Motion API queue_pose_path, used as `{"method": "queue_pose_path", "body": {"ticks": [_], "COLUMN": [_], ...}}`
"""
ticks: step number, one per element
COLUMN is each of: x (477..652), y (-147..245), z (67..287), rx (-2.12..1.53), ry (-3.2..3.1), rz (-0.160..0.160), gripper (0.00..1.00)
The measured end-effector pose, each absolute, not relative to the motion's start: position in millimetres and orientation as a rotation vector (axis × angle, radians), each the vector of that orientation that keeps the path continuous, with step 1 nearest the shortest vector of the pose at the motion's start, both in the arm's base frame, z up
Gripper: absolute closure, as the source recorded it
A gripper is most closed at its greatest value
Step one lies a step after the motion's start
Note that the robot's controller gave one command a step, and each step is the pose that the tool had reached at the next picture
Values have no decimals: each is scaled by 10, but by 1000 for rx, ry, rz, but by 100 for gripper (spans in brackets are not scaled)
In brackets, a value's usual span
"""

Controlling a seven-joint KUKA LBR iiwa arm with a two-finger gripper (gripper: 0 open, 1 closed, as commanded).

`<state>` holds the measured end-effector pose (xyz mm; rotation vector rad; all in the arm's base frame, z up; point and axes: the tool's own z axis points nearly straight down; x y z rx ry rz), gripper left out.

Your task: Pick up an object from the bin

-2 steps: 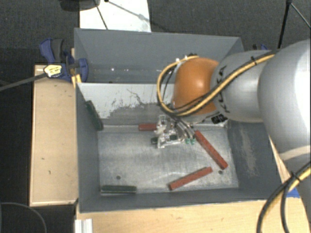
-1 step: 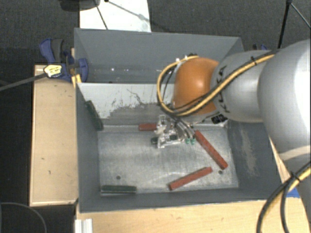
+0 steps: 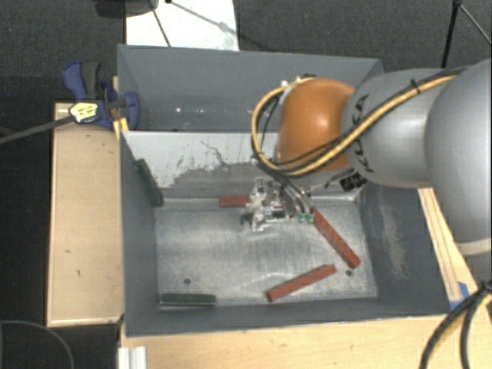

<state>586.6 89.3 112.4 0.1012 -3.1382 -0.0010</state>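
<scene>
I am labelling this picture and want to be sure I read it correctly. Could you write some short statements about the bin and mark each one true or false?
1. A reddish-brown stick lies flat on the floor of the bin, near the front wall. True.
2. The gripper hangs over the front left corner. False: it is near the back wall, about midway across.
3. A dark green stick lies along the front wall, at the left. True.
4. Nothing rests against the left wall. False: a second dark green stick leans there.
5. A second reddish-brown stick lies slanted to the right of the gripper. True.
</scene>
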Motion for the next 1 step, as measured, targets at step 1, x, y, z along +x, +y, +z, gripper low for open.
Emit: {"method": "queue_pose_path", "body": {"ticks": [1], "x": [5751], "y": [822], "z": [2772], "rx": [39], "ry": [-3147], "rz": [-2], "gripper": [100]}}
